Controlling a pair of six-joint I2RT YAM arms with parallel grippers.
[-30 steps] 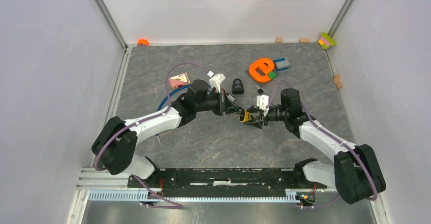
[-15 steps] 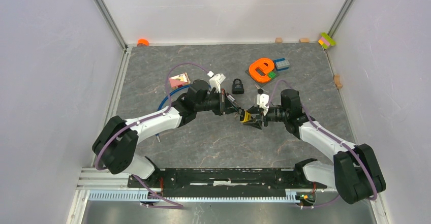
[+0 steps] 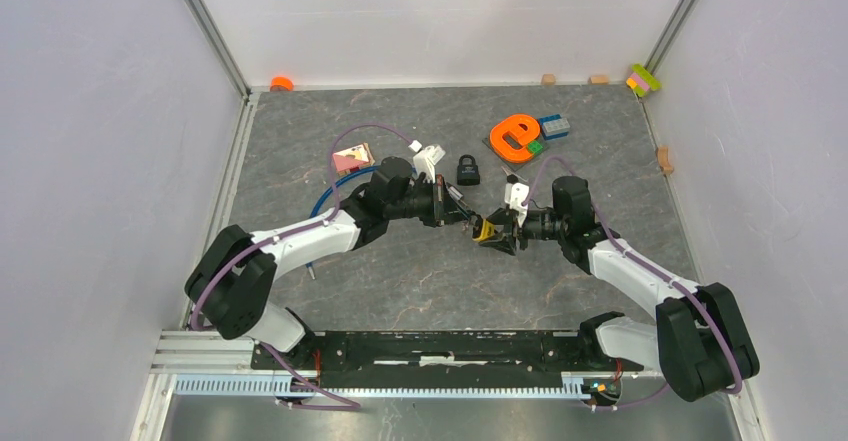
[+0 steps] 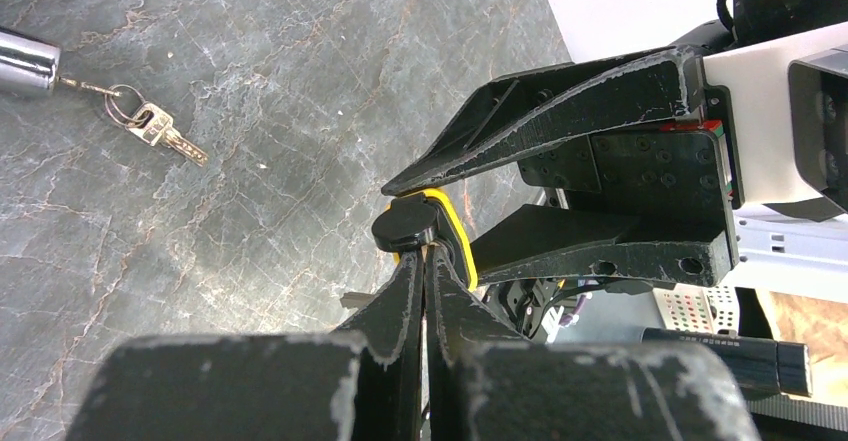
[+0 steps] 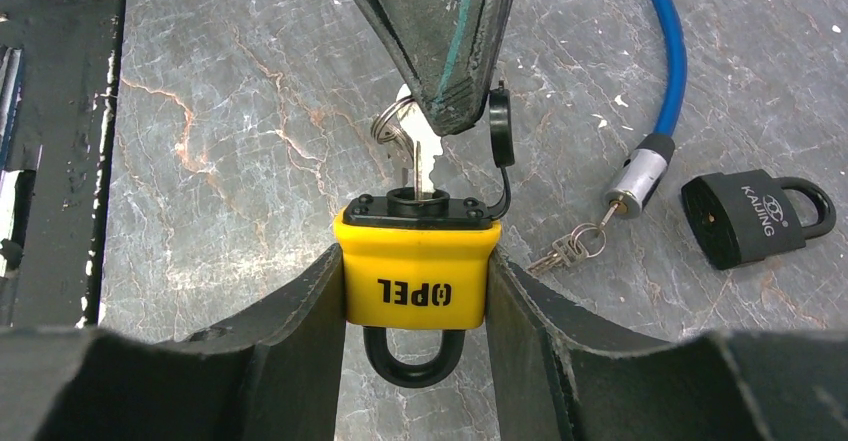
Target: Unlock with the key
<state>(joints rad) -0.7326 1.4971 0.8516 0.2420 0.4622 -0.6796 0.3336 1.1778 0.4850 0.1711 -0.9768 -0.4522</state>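
Frame centre, over grey marbled desk (image 3: 400, 271): yellow plastic-cased padlock (image 5: 415, 276) clamped between right jaws. Blade of small silver metal key (image 5: 423, 173) seated in padlock's keyhole, head clenched in left jaws.

Your left gripper (image 3: 468, 219) and right gripper (image 3: 498, 233) meet in the middle of the table (image 3: 420, 281), at a small yellow padlock (image 3: 486, 229). A black padlock (image 3: 468, 169) sits at its twelve o'clock, an orange letter e (image 3: 514, 137) at one o'clock.
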